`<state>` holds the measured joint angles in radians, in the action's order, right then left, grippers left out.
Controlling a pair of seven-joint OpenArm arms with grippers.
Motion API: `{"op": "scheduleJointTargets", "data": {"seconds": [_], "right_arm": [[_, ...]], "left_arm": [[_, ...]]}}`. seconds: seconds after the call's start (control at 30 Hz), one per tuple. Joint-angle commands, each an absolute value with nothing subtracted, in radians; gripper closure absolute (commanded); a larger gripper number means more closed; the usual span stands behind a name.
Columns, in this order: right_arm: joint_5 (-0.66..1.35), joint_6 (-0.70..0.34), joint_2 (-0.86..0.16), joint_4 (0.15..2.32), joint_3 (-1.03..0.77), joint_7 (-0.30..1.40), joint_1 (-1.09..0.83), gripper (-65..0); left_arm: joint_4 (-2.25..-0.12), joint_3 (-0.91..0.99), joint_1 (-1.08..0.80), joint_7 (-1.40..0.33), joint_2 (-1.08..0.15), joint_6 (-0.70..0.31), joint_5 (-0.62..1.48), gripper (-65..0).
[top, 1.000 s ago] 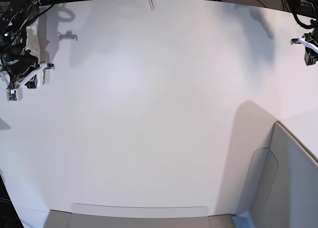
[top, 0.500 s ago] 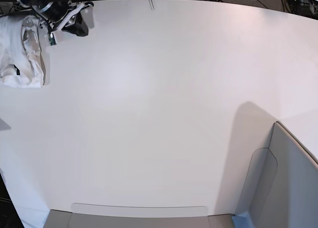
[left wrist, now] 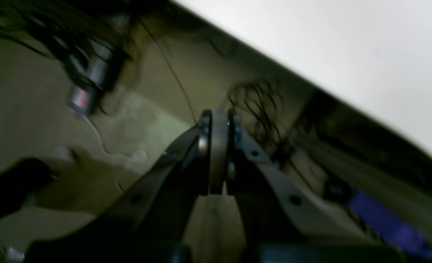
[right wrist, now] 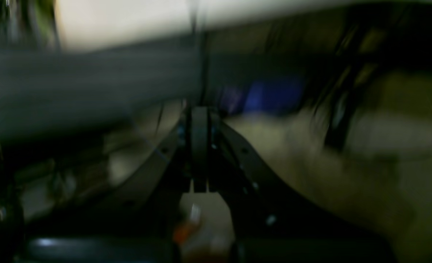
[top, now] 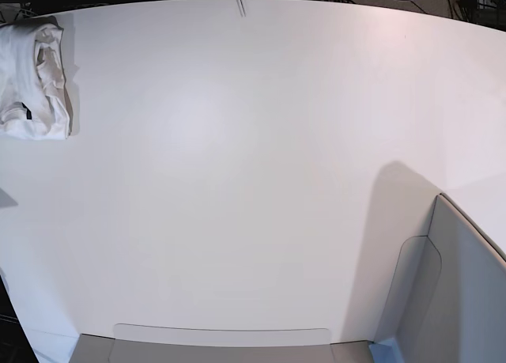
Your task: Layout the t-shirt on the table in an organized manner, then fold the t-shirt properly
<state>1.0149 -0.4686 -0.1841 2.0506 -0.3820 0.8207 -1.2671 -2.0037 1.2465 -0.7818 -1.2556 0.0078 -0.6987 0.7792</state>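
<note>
Judging progress: t-shirt (top: 33,78) lies as a compact folded bundle at upper left of the table (top: 253,181); task looks essentially done; left gripper (left wrist: 216,157) and right gripper (right wrist: 199,153) both closed, empty, off the tabletop.

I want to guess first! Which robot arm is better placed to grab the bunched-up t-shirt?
Probably the right arm. The t-shirt lies bunched at the table's far left corner in the base view, which is the right arm's side. Both grippers are shut and off beyond the table edge.

T-shirt (top: 33,82) bunched on table (top: 253,165), far-left corner.
</note>
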Motion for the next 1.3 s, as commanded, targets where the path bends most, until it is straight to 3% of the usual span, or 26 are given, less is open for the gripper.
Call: {"op": "scheduleJointTargets", "data": {"seconds": [0.0,0.17,0.27,0.47,0.7,0.87,0.9,1.17,1.27], "right_arm": [[1.030,-0.487,-0.188,2.057,-0.390,0.819,-1.297,0.0],[1.001,-0.486,-0.162,1.942,-0.389,0.931,-1.302,0.0],[0.917,-0.486,-0.160,1.797,-0.360,0.932,-1.225,0.0],[0.708,-0.484,-0.162,1.382,-0.338,0.932,-0.954,0.0],[0.498,-0.489,-0.162,0.845,-0.344,0.923,-0.585,0.0],[0.374,-0.489,-0.128,0.610,-0.294,0.768,-0.398,0.0],[0.335,-0.489,-0.125,0.565,-0.275,0.719,-0.361,0.0],[0.099,-0.452,-0.062,0.202,-0.239,0.341,-0.140,0.0],[0.082,-0.366,-0.059,0.154,-0.239,0.294,-0.107,0.0]], "left_arm": [[-2.002,1.233,-0.819,-1.253,0.012,-0.698,0.779,0.0],[-1.853,1.066,-0.869,-1.241,0.016,-0.698,0.765,0.0],[-1.669,0.935,-0.851,-1.211,0.013,-0.698,0.634,0.0],[-1.168,0.651,-0.687,-0.892,-0.048,-0.698,0.364,0.0],[-0.599,0.337,-0.464,-0.414,-0.136,-0.698,0.223,0.0],[-0.346,0.193,-0.323,-0.236,-0.150,-0.698,0.137,0.0],[-0.314,0.171,-0.303,-0.203,-0.150,-0.685,0.124,0.0],[-0.262,-0.042,-0.234,-0.087,-0.147,-0.292,0.081,0.0],[-0.262,-0.071,-0.222,-0.088,-0.147,-0.251,0.081,0.0]]}}
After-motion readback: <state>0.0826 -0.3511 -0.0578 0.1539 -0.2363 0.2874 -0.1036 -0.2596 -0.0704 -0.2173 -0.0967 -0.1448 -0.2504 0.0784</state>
